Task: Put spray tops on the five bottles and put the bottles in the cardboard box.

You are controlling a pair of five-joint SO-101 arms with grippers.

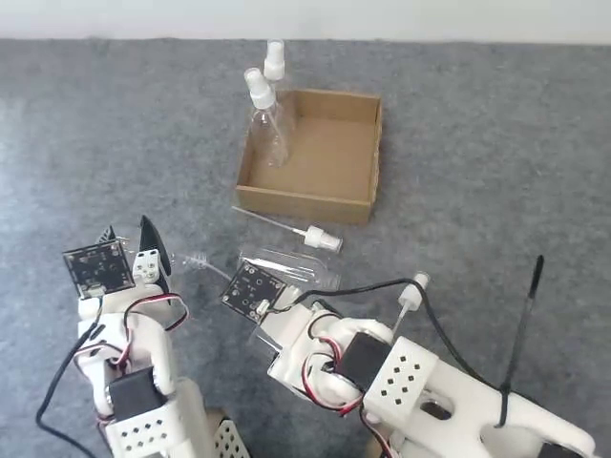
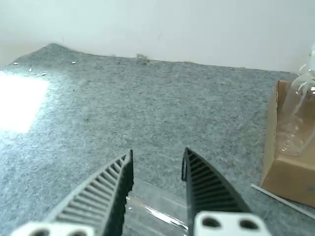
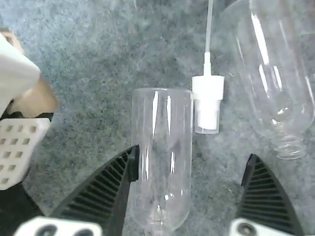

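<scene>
The cardboard box [image 1: 358,153] sits at the far middle of the table, with two capped bottles [image 1: 267,119] standing in its far left corner. Nearer lies a loose spray top [image 1: 320,239] with its long tube, and nearer still clear uncapped bottles [image 1: 291,267] lie on their sides. My right gripper [image 3: 193,155] is open over one lying bottle [image 3: 162,157], which rests against one finger. A spray top [image 3: 206,105] and a second bottle [image 3: 275,73] lie just beyond. My left gripper [image 2: 158,155] is partly open, above a clear bottle [image 2: 152,211].
Grey carpet covers the table. Another spray top [image 1: 412,291] sticks up beside the right arm. The box [image 2: 290,167] and a bottle in it [image 2: 295,123] stand off to one side of the left gripper. White arm parts [image 3: 15,83] are close to the right gripper.
</scene>
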